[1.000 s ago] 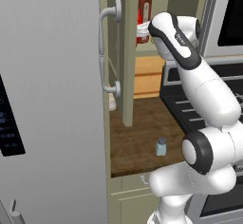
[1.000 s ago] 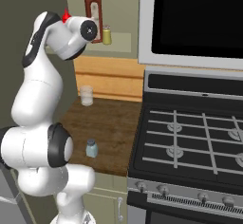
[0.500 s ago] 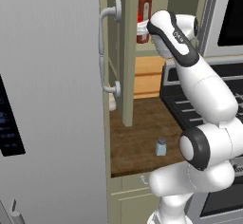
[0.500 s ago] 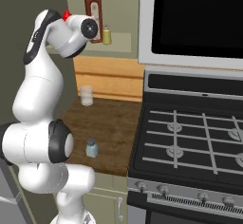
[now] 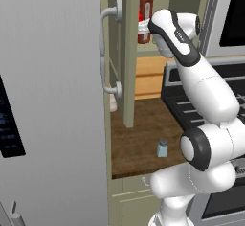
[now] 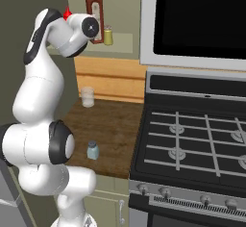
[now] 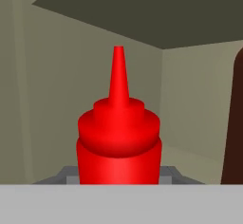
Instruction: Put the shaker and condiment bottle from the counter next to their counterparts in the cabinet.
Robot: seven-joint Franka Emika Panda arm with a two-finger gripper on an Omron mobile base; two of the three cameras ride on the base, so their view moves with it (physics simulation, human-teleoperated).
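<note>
Kitchen walls and beige cupboards make up the room, with a brown counter [image 5: 139, 143] low in the middle of the left base view and a black stove [image 6: 192, 139] on the right side of the right base view.

Up close in the hand view, the red bottle [image 7: 118, 142] stands straight up in the middle of the frame, its pointed tip toward the top. The gripper [image 7: 118, 182] is closed on it, low down at the bottom edge, where small grey finger parts [image 7: 69, 176] peek out on each side of the bottle. Behind the bottle are the plain walls and dark roof of the cabinet [image 7: 190, 99]. A dark red shape [image 7: 235, 123] runs down the right edge of that view, near the bottle; I cannot tell if they touch.

In the right base view, just the red tip [image 6: 67, 14] pokes up behind the arm's hand in the upper left. Just to its right, on the cabinet shelf [image 6: 122, 43], stand the tall dark red bottle [image 6: 94, 9] and the small yellow shaker [image 6: 108, 35], side by side.

Down on the counter, the little blue-grey shaker [image 5: 162, 148] stands alone near the front edge, well apart from the cabinet. A clear glass [image 6: 87, 96] sits farther back by the wall.

On the left of the left base view is the big grey fridge [image 5: 52, 100], and the open cabinet door [image 5: 128, 52] hangs edge-on beside it.
</note>
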